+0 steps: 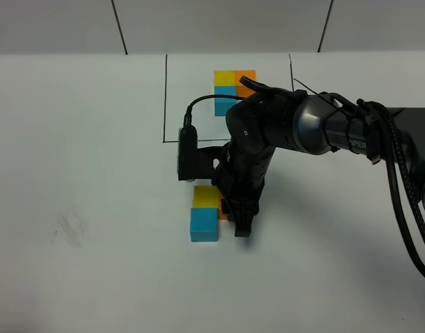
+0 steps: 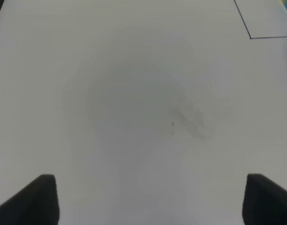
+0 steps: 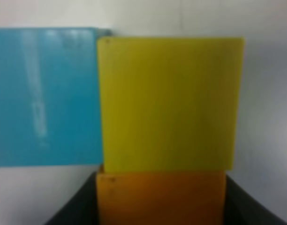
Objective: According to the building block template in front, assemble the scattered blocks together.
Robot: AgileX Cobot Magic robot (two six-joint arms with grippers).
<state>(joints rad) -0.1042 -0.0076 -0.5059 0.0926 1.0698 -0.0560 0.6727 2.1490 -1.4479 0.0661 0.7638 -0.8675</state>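
Observation:
The building block template (image 1: 228, 87) is a black-outlined rectangle at the back, holding a joined yellow, orange and blue L. In front of it lie the scattered blocks: the yellow cube (image 1: 205, 196) touches the blue cube (image 1: 204, 224), and the orange cube (image 1: 223, 210) sits against the yellow one, mostly hidden by my right gripper (image 1: 235, 216). In the right wrist view the orange cube (image 3: 161, 187) sits between the dark fingers (image 3: 71, 211) of the right gripper (image 3: 161, 206), flush against the yellow cube (image 3: 169, 103), with the blue cube (image 3: 45, 93) beside it. My left gripper (image 2: 146, 201) is open and empty over bare table.
The white table (image 1: 87, 173) stretches to the left and front. The right arm's black body and cable (image 1: 303, 125) reach over the template's front right corner. A corner of the template's outline (image 2: 250, 36) shows in the left wrist view.

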